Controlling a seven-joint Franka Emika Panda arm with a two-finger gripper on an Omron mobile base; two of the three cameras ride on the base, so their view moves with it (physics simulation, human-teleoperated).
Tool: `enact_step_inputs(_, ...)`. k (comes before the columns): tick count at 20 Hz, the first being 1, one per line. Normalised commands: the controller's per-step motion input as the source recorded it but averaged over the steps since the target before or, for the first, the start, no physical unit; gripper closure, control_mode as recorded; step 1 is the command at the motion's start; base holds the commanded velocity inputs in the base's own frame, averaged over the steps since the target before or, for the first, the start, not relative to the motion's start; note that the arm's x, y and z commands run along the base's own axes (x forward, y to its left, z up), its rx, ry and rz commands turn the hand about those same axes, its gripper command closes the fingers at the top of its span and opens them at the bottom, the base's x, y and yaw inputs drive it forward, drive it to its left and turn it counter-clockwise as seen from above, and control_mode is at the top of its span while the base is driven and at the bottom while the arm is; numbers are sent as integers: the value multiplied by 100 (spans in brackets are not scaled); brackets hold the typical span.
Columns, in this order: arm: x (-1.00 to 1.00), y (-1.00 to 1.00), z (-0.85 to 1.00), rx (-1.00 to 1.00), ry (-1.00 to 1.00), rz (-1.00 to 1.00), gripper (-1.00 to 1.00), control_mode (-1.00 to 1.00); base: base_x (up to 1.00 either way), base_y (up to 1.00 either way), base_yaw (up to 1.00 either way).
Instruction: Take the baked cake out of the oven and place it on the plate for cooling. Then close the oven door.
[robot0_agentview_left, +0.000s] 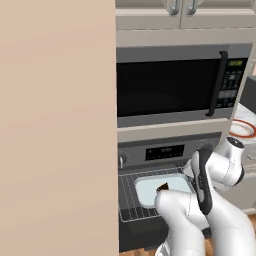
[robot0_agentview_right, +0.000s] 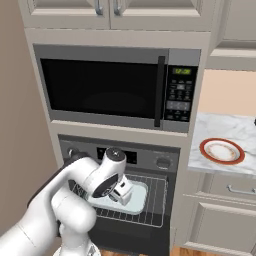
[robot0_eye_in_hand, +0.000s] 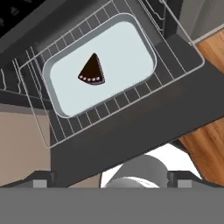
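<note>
Oven door (robot0_eye_in_hand: 131, 135) is down and the wire rack (robot0_eye_in_hand: 39, 70) is drawn out, so we're in the first step: going in for the baked cake (robot0_eye_in_hand: 92, 70). There it is, a dark wedge with pale dots along its edge, lying on the pale tray (robot0_eye_in_hand: 127, 48) that rests on the rack. The end effector (robot0_agentview_right: 123, 191) hangs above the tray, jaws spread wide, nothing between them.

Next move, as I read it: move forward, then down, line the fingers either side of that wedge and close gently, then carry it right to the plate (robot0_agentview_right: 222, 150) on the marble worktop (robot0_agentview_right: 220, 131).

The count: one cake piece, one tray, one rack, one red-rimmed plate, one oven (robot0_agentview_right: 160, 161), one microwave (robot0_agentview_right: 100, 87) above it.
</note>
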Motion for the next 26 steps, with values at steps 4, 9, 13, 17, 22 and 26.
enact_step_inputs(4,31,0,-59,-7,0,17,-100,-100,0,0,0)
enact_step_inputs(9,17,1,-63,-5,0,23,-100,-100,0,0,0)
enact_step_inputs(13,2,12,-37,-4,0,17,-100,-100,0,0,0)
enact_step_inputs(17,1,16,-29,-1,0,12,-100,-100,0,0,0)
enact_step_inputs(22,1,14,-16,0,0,9,-100,-100,0,0,0)
enact_step_inputs(26,0,13,-10,0,0,6,-100,-100,0,0,0)
